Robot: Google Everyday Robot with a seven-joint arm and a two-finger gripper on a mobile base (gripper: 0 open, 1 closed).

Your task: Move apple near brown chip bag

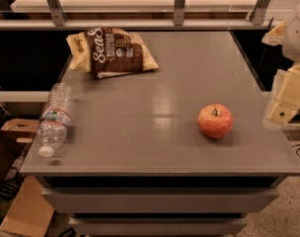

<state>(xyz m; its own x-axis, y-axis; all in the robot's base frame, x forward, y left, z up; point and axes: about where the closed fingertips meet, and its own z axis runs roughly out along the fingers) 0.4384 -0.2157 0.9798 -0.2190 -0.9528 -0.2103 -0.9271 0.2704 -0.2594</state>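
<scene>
Camera view: apple (215,121) well apart from brown chip bag (113,51); pincer (282,105) far right, open.

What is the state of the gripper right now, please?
Gripper: beyond the right edge of the table, apart from the apple and not holding it; it is open.

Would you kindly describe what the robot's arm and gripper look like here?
The gripper, at the view's right edge, is a blocky, pale cream-yellow piece with a small dark round mark low on it. Above it, the arm has a rounded whitish casing. No cables or lettering show on them.
</scene>
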